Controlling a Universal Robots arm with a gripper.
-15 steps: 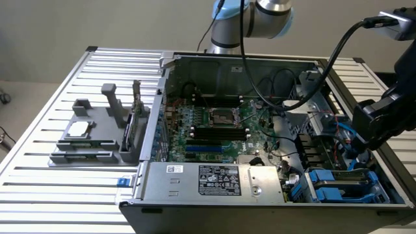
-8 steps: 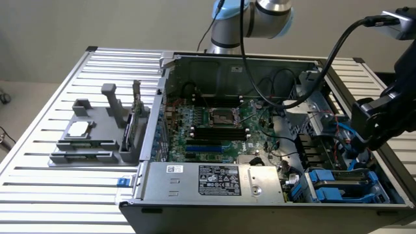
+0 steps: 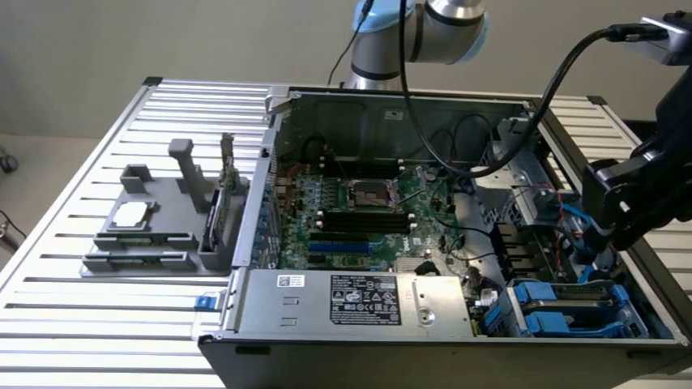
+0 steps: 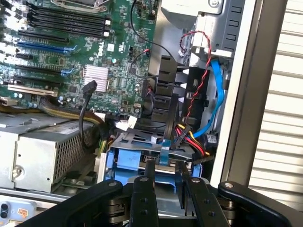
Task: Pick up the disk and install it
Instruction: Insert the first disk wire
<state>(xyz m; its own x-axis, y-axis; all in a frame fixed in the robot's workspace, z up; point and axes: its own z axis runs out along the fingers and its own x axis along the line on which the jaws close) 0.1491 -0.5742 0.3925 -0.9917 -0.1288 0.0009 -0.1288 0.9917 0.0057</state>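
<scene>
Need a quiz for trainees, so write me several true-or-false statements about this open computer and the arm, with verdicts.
1. The computer case lies open on a slatted table. True.
2. The gripper hangs over the motherboard's centre. False: it is at the case's corner on the exterior view's right, by the blue brackets.
3. A silver box with a black-and-white label sits inside the case. True.
4. The flat cable by the case wall is green. False: it is blue.

The pincer (image 3: 601, 253) hangs above the blue-framed disk (image 3: 562, 306).
</scene>
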